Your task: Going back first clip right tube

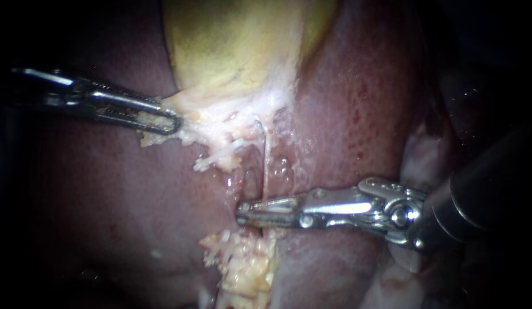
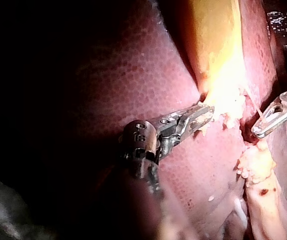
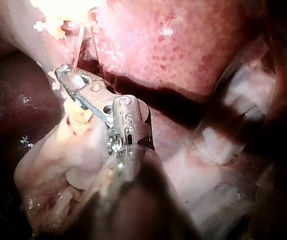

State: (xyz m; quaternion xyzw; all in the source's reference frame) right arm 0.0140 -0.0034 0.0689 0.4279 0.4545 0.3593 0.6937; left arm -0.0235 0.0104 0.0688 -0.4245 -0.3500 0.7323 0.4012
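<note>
Liver (image 1: 357,114) formed the background. At the gallbladder (image 1: 231,46) base, the left instrument (image 1: 173,123) jaws clamped the whitish fringe (image 1: 220,117). Below the gallbladder, the right instrument (image 1: 243,214) jaws, slightly parted, straddled the thin tube (image 1: 265,166), which ran straight down.

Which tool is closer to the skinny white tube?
Right. The right instrument has its tip at the tube; the left instrument is off to the side, holding the gallbladder by its edge.

Whether the thin tube (image 1: 265,166) runs between or behind the right instrument's pincer (image 1: 241,213) is too small to tell. Beyond the left instrument's pincer (image 1: 174,122), the gallbladder (image 1: 237,46) is cut off by the edge.
</note>
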